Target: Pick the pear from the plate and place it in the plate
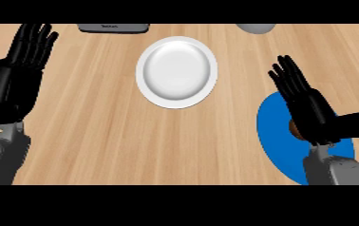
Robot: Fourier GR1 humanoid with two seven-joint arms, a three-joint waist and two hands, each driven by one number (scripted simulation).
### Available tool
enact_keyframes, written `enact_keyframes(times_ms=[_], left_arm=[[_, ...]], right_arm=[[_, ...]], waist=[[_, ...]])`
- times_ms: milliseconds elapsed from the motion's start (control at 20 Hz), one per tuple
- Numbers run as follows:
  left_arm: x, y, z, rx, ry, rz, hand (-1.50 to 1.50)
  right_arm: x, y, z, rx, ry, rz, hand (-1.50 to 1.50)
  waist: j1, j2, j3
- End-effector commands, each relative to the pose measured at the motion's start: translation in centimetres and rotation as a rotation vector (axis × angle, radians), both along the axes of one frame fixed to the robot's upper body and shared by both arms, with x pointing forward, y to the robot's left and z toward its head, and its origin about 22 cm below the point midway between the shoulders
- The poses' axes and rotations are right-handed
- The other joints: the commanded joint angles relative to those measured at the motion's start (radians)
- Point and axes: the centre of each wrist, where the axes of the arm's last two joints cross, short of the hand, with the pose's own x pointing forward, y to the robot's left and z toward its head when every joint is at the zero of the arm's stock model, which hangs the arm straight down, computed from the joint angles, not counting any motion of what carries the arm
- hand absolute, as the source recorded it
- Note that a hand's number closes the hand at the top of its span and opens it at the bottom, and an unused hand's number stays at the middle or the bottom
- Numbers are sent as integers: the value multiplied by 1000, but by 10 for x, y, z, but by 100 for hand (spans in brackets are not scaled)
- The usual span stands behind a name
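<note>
Blue plate (277, 139) at near right holds a mostly hidden pear (295, 129) under the spread right hand (308, 108); the white plate (176, 72) sits bare mid-counter; the left hand (24, 59) rests spread at far left.

Count on the surface (91, 125): two plates, one white (176, 71) and one blue (277, 135); two hands, left (21, 73) and right (308, 108); one brown item (295, 129), mostly hidden; two grey items, cut off at the far edge.

Round white plate (176, 71) with a shallow glossy well, flat on the wooden counter, holding nothing. Down and to the right of that white plate, well apart from it, a blue plate (275, 130), also flat, partly covered by the right hand and arm. On the blue plate, 1 small brown sliver, probably the pear (295, 129), mostly hidden.
</note>
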Motion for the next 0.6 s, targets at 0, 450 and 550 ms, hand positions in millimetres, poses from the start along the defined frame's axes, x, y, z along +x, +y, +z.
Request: enact_keyframes(times_ms=[0,450,550], left_arm=[[-7,6,-18,25,47,19,0],[2,-3,-23,67,157,-6,0],[4,1,-18,70,174,0,0]], right_arm=[[30,18,-12,-95,-15,13,150],[45,-45,-26,-1048,110,-400,150],[47,-2,-58,-903,63,-546,-150]], waist=[[-23,3,-9],[8,29,-20],[12,19,-8]])
